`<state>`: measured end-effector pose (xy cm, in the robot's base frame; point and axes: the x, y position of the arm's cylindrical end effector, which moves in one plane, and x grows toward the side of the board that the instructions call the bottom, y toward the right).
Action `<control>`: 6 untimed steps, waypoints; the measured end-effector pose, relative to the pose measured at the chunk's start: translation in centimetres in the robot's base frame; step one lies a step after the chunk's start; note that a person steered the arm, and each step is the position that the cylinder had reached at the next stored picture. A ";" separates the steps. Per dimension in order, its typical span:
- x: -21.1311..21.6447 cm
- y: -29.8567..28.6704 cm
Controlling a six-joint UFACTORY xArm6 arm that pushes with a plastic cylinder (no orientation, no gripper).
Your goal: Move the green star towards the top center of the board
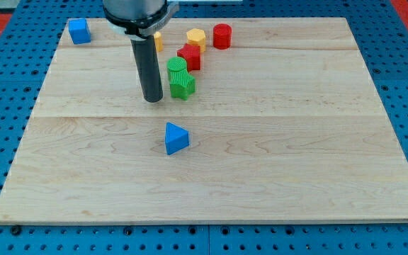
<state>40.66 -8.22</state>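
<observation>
The green star [183,86] lies on the wooden board [296,142], left of centre in the upper half. A second green block [176,67], rounded in shape, touches its top side. My tip [152,99] rests on the board just left of the green star, a small gap apart. The dark rod rises from it toward the view's top.
A red block [190,57] touches the rounded green block above. A yellow hexagon [196,37] and a red cylinder [222,35] sit near the top edge. A yellow block [158,40] is partly hidden behind the rod. A blue cube [80,31] is top left. A blue triangle [176,138] lies below.
</observation>
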 end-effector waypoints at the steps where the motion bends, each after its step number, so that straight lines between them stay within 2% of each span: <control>1: -1.9 1.9; 3: -3.9 12.4; 4: -7.6 14.4; 5: -2.7 16.8; 6: -5.1 14.1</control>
<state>35.60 5.84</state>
